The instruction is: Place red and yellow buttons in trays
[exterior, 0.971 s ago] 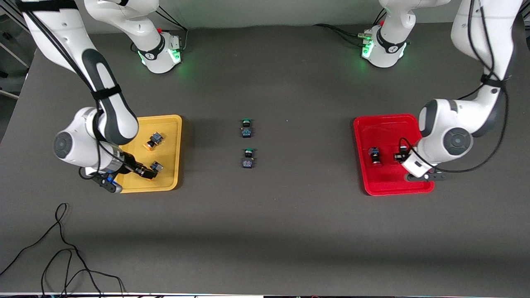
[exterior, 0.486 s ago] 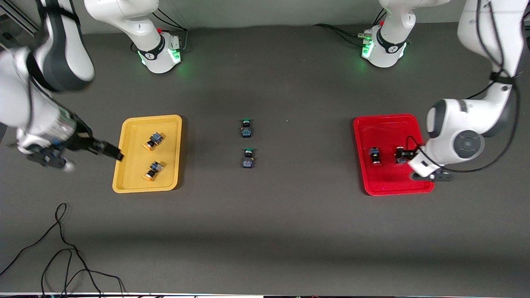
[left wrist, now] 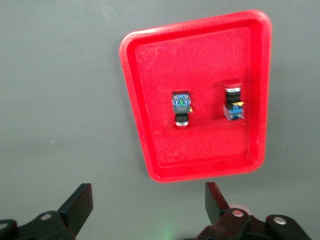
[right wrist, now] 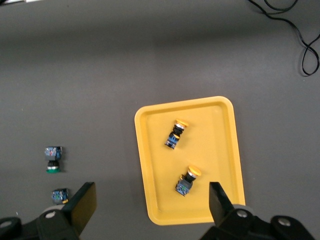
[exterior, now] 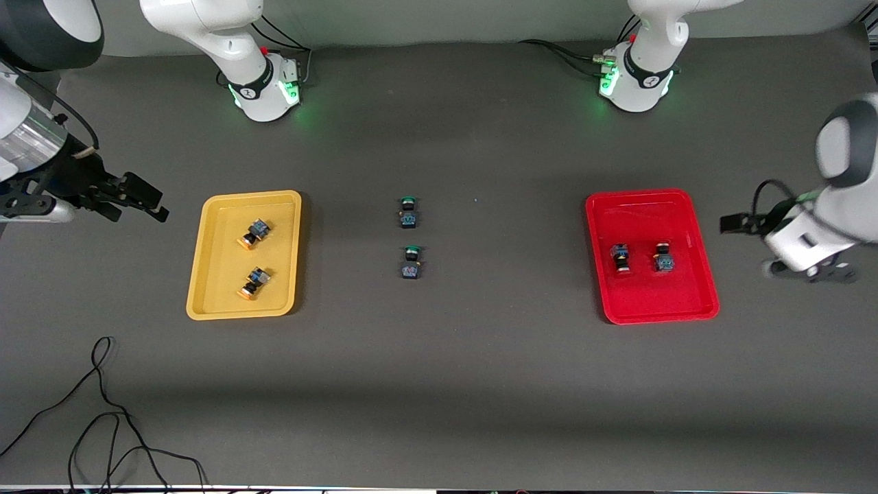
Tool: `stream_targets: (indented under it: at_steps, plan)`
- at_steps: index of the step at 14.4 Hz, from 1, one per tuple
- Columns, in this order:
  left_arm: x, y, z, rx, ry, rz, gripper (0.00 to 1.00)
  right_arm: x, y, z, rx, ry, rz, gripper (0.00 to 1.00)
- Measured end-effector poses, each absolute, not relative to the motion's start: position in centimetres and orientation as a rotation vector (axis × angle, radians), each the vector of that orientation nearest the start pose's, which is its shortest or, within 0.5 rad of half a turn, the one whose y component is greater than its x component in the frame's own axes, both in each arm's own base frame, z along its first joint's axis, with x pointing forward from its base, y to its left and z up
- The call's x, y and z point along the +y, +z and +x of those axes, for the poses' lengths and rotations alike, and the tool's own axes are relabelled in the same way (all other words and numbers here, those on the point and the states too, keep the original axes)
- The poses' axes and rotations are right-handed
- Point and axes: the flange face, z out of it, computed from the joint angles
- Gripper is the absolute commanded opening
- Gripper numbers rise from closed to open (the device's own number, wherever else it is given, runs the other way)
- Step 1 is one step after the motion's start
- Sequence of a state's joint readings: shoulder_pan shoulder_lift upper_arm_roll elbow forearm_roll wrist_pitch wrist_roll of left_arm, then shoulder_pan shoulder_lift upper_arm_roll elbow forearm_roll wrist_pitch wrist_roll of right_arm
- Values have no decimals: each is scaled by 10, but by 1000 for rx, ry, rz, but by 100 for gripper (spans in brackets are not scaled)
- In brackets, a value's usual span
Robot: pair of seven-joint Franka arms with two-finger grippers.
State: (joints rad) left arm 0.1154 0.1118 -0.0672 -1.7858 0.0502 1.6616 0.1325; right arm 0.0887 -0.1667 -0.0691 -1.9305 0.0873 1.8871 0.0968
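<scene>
The yellow tray (exterior: 219,261) holds two yellow-capped buttons (exterior: 253,233) (exterior: 254,282). The red tray (exterior: 645,213) holds two red-capped buttons (exterior: 621,259) (exterior: 662,255). My right gripper (exterior: 147,200) is open and empty over the bare table beside the yellow tray, toward the right arm's end. My left gripper (exterior: 737,224) is open and empty over the table beside the red tray, toward the left arm's end. The left wrist view shows its gripper (left wrist: 149,205), the red tray (left wrist: 135,100) and both red buttons (left wrist: 182,107) (left wrist: 233,102). The right wrist view shows its gripper (right wrist: 152,202), the yellow tray (right wrist: 141,165) and both yellow buttons (right wrist: 176,134) (right wrist: 188,180).
Two green-capped switches (exterior: 408,211) (exterior: 411,262) lie on the dark table midway between the trays; they also show in the right wrist view (right wrist: 52,159) (right wrist: 61,195). A loose black cable (exterior: 103,412) lies near the front edge at the right arm's end.
Both grippers have left their trays and moved outward toward the table's ends. The yellow button and red button that they were at now lie free in the trays.
</scene>
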Motion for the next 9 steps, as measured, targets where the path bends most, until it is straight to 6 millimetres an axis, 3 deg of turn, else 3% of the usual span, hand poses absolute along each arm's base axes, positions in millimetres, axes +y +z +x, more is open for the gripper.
stream_targets:
  at_steps: [4, 9]
  plan:
    - [16, 538, 542, 188, 253, -3095, 100, 40, 593, 510, 49, -144, -3085, 100]
    - [-32, 575, 536, 264, 200, -3086, 100, 29, 597, 503, 74, -96, -3091, 100]
